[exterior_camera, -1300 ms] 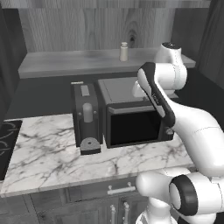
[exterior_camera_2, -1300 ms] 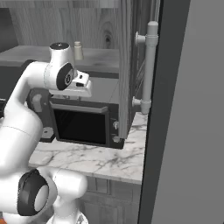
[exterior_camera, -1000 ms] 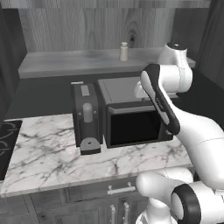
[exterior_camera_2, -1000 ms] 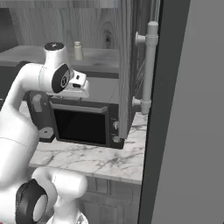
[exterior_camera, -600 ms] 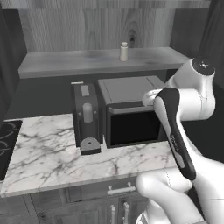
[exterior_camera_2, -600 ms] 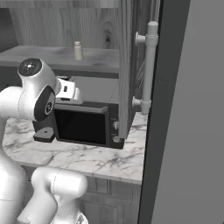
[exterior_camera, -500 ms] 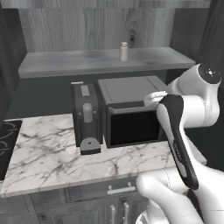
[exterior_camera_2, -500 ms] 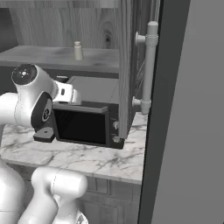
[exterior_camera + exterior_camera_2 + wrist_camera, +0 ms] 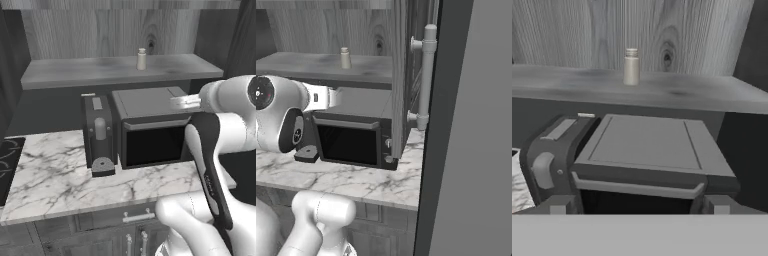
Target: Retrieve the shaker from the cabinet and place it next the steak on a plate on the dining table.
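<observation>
The shaker [image 9: 141, 59] is a small pale bottle that stands upright on the pale shelf board [image 9: 75, 72] of the dark wood-grain cabinet [image 9: 100, 30]. It also appears as the shaker [image 9: 345, 58] and the shaker [image 9: 631, 67]. My gripper [image 9: 177, 101] hovers in front of a microwave, at about the height of its top, below and in front of the shelf, well short of the shaker. In the hand view the gripper [image 9: 637, 206] is open, with one fingertip [image 9: 561, 205] far to the left and nothing between the two. The steak, plate and dining table are out of view.
A dark microwave [image 9: 150, 132] and a dark coffee machine [image 9: 99, 135] stand on a marble counter [image 9: 60, 180] under the shelf. The open cabinet door [image 9: 400, 75] with its bar handle [image 9: 426, 75] juts out at the right. A tall grey panel [image 9: 471, 125] closes off that side.
The hand has stayed at about microwave-top height and drawn back toward the base. The shaker has not moved.
</observation>
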Available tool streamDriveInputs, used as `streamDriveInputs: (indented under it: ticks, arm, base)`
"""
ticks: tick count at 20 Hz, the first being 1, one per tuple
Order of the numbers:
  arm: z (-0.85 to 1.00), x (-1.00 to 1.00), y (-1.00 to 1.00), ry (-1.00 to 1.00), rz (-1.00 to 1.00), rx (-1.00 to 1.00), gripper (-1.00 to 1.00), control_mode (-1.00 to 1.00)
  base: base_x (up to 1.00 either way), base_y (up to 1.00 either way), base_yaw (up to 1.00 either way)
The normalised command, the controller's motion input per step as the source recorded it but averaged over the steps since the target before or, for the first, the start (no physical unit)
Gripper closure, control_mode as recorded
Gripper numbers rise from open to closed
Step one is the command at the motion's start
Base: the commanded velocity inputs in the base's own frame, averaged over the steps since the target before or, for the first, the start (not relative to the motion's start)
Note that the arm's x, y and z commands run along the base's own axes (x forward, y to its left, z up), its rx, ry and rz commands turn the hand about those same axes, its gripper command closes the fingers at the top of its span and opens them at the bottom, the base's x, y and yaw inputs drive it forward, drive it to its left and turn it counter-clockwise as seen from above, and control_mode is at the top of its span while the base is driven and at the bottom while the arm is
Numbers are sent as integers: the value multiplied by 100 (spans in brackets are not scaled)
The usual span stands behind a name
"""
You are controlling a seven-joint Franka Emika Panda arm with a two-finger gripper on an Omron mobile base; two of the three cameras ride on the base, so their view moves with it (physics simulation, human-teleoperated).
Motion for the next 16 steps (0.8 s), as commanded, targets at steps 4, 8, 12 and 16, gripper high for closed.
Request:
streamDriveInputs:
  ticks: [4,8,12,16]
  arm:
    - [70,0,1,0,0,-5,-100,-100]
    - [55,5,3,0,0,-4,-100,-100]
    - [10,15,8,0,1,0,-100,-100]
    - [0,18,18,-5,8,0,-100,-100]
  base:
    - [0,0,0]
    - [0,0,0]
    - [0,0,0]
    - [0,0,0]
